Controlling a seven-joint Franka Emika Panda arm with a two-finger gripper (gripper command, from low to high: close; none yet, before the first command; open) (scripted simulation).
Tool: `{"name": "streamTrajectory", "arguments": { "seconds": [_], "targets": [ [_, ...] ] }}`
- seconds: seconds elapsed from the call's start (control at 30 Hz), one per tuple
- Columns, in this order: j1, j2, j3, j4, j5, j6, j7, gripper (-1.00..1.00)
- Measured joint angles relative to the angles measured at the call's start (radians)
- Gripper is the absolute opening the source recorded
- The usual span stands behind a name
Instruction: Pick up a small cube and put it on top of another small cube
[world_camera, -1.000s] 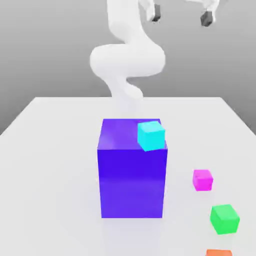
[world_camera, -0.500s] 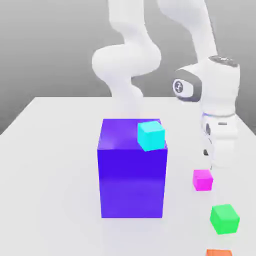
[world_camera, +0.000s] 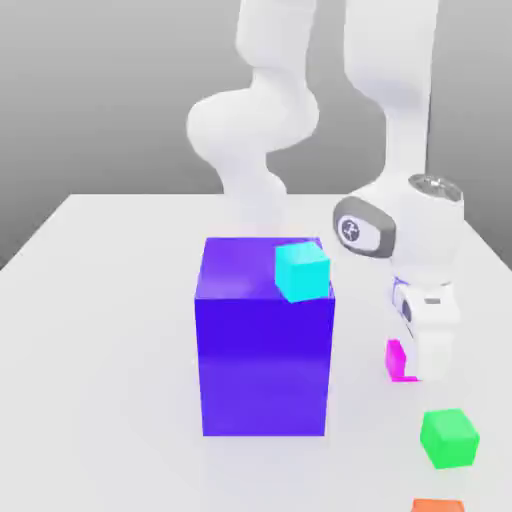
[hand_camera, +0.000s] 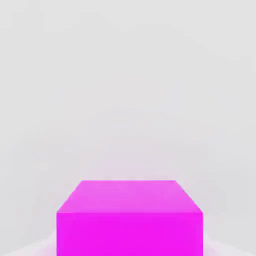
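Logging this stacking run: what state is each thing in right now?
Pink cube: on the table, under the hand.
Gripper: lowered over the pink cube, open.
Cyan cube: resting on the blue block.
Green cube: loose on the table.
Orange cube: at the table's near edge.

No readable text, numbers or brand names anywhere. One sign only: a small white emblem inside a dark round cap on the side of the arm's wrist joint, facing the exterior view's left; its form is too small to make out. All cube faces plain, no labels. Table surface blank.
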Motion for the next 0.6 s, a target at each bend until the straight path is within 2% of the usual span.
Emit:
{"name": "streamTrajectory", "arguments": {
  "seconds": [0.2, 0.3, 0.6],
  "targets": [
    [-0.018, -0.2, 0.042, -0.029, 0.09, -0.17, -0.064, -1.0],
    [-0.009, -0.194, 0.024, 0.053, 0.099, -0.248, -0.054, -1.0],
    [-0.125, -0.086, -0.051, 0.362, 0.101, -0.448, 0.003, -1.0]
  ]
}}
